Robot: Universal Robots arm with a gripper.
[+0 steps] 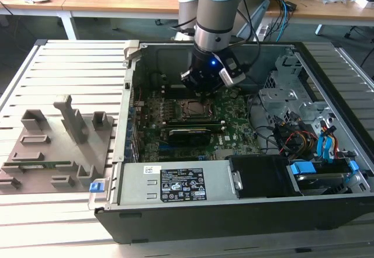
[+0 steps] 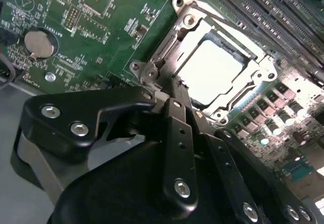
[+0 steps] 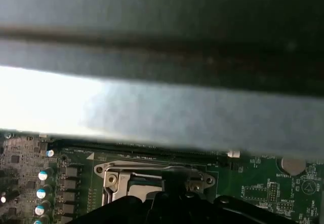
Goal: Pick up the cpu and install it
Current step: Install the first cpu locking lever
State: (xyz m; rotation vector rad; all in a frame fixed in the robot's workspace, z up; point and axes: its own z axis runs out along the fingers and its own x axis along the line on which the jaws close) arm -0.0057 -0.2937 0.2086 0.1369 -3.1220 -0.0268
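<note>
1. Silvery-grey cpu [image 2: 210, 72] sits flat inside the metal-framed socket [image 2: 174, 36] on the green motherboard [image 2: 101, 26].
2. Note the pincer [image 2: 178, 82] directly above the socket's edge, fingers together and holding nothing.
3. You see the grey tray [image 1: 52, 147] on the tabletop [image 1: 35, 223], outside the computer case [image 1: 234, 211].

Open computer case [image 1: 245, 211] lies on slatted table [image 1: 52, 59] before you. Motherboard [image 1: 234, 118] lies flat inside case; socket [image 1: 196, 110] on it, cpu [image 2: 210, 74] seated in socket frame. Gripper [image 1: 201, 90] hangs just above socket. Plastic tray [image 1: 52, 147] rests on table at exterior view's left, beside case. Drive bays [image 1: 321, 153] sit in case at exterior view's right.
</note>
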